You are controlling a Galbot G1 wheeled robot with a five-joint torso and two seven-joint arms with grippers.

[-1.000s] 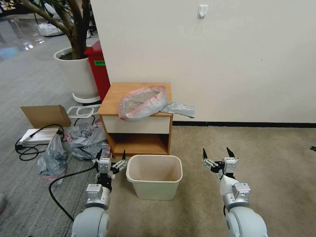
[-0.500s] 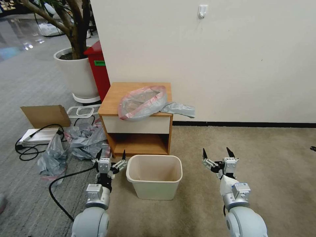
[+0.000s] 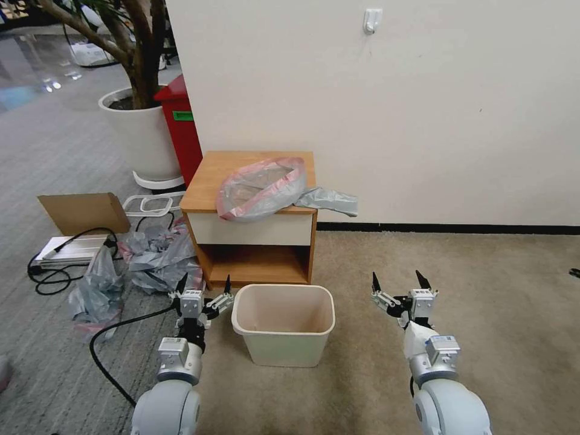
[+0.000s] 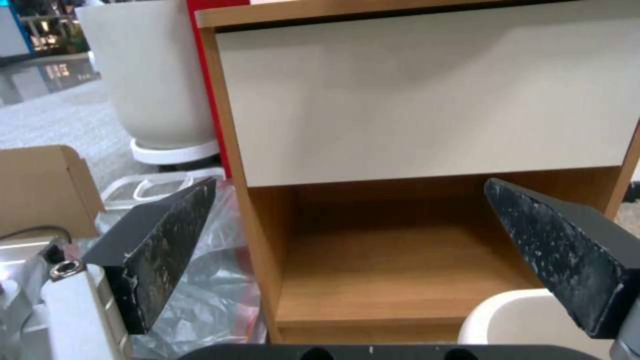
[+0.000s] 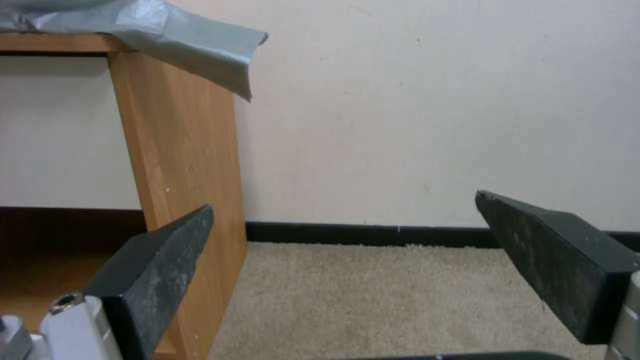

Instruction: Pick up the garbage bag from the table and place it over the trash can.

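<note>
the bag [image 3: 261, 188] lies crumpled on the table [image 3: 208, 175], its pink-rimmed mouth facing up and toward the robot, its grey tail [image 5: 160, 37] sticking out to the right past the table's right front corner; its long axis runs roughly left to right across the top; the can [image 3: 284, 323] stands on the carpet just in front of the table's open shelf, empty as far as its inside can be seen; the left gripper [image 3: 203, 289] hangs low just beside the can's left rim, fingers spread wide and holding nothing; the right gripper [image 3: 397, 283] hangs low well to the right of the can, also spread wide and empty; the relation that counts: the bag sits above and ahead of both grippers, between them, so either must rise past the table edge to reach it; the jutting tail lies on the right arm's side, while the rim's near edge looks about as near to the left, so which arm is nearer is a close call; hard to make out: the bag's far rim against the folds, and how much of it sits flat on the wood; the left wrist view cuts off the table top, and the right wrist view catches just the tail.
</note>
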